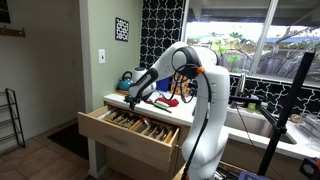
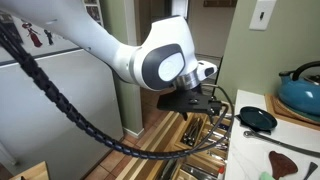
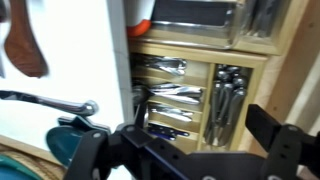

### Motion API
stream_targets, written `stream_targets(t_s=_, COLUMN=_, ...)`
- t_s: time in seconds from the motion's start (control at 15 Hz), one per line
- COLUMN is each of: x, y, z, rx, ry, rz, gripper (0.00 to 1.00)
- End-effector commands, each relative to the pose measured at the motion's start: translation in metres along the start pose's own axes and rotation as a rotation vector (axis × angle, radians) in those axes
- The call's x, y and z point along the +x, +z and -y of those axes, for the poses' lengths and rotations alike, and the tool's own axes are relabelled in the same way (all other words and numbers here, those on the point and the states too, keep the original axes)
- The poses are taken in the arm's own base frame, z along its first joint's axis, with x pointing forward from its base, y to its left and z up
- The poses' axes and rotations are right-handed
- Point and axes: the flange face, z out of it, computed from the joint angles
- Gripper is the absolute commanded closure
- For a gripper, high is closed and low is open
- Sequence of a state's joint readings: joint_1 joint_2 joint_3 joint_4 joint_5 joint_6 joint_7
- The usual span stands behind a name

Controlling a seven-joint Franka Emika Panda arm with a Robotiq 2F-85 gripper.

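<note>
No writing can be read from where I stand. The framed print on the wall is too small to make out.

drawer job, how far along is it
Not done yet: the drawer stands pulled open, cutlery sorted in its compartments. In hand: the gripper hangs open above the cutlery, holding nothing. Left: no piece is gripped yet.

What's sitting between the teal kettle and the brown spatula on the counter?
A small teal pan, between the teal kettle and brown spatula, shown in an exterior view.
</note>
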State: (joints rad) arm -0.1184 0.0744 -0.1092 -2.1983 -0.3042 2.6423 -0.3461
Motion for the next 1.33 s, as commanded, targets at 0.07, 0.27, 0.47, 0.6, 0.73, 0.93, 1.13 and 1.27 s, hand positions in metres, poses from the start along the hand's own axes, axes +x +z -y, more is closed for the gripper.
stream_targets(t_s=0.07, x=-0.008, y=0.008, z=-0.060, rx=-0.215, ry=0.126, rz=0.021, gripper=0.00)
stream_targets(t_s=0.27, x=-0.018, y=0.020, z=-0.086, rx=-0.320, ry=0.255, rz=0.072, gripper=0.00)
stream_targets(t_s=0.47, x=-0.029, y=0.032, z=-0.093, rx=-0.401, ry=0.385, rz=0.143, gripper=0.00)
stream_targets(t_s=0.6, x=-0.037, y=0.044, z=-0.095, rx=-0.441, ry=0.451, rz=0.214, gripper=0.00)
stream_targets(t_s=0.73, x=-0.045, y=0.054, z=-0.099, rx=-0.489, ry=0.496, rz=0.262, gripper=0.00)
stream_targets(t_s=0.93, x=-0.057, y=0.064, z=-0.104, rx=-0.514, ry=0.554, rz=0.301, gripper=0.00)
stream_targets(t_s=1.13, x=-0.062, y=0.073, z=-0.109, rx=-0.507, ry=0.550, rz=0.289, gripper=0.00)
stream_targets(t_s=1.27, x=-0.064, y=0.077, z=-0.114, rx=-0.495, ry=0.521, rz=0.277, gripper=0.00)
